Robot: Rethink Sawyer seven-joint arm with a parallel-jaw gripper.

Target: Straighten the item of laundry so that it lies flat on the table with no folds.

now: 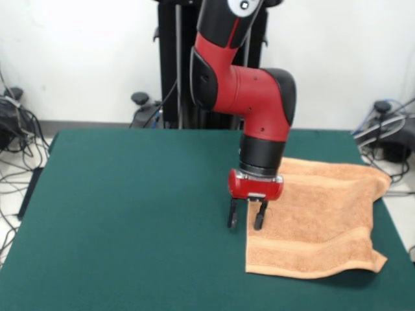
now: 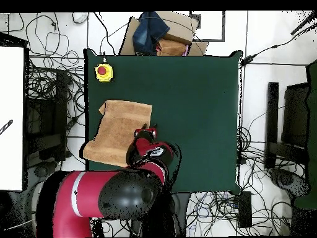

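**Claw hanging over the towel's edge**

The red and black arm (image 1: 249, 97) is reaching down from its pedestal and holding the claw (image 1: 246, 219) right at the side edge of the towel (image 1: 318, 220). The claw's two dark fingers (image 1: 232, 216) are standing a little apart, pointing down at the counter (image 1: 130, 214). One finger is sitting over bare green felt just beside the towel, and the other is sitting at the towel's border. Nothing is showing between them, so the claw is standing part-way open and gripping nothing. Whether the tips are actually touching the cloth I cannot tell.

The towel is lying on the counter's green top, spreading away from the claw toward the counter's side edge. It is looking mostly flat, with a woven band running across it near the edge farthest from the pedestal. The corner of the towel farthest from the claw is reaching out to the counter's edge and is looking slightly rumpled.

From above, the towel (image 2: 119, 133) is showing as a slightly skewed rectangle, with the arm's bulk (image 2: 124, 192) covering the counter (image 2: 198, 111) on the pedestal side of it. A yellow box with a red button (image 2: 103, 72) is sitting on the counter beyond the towel, near the corner.
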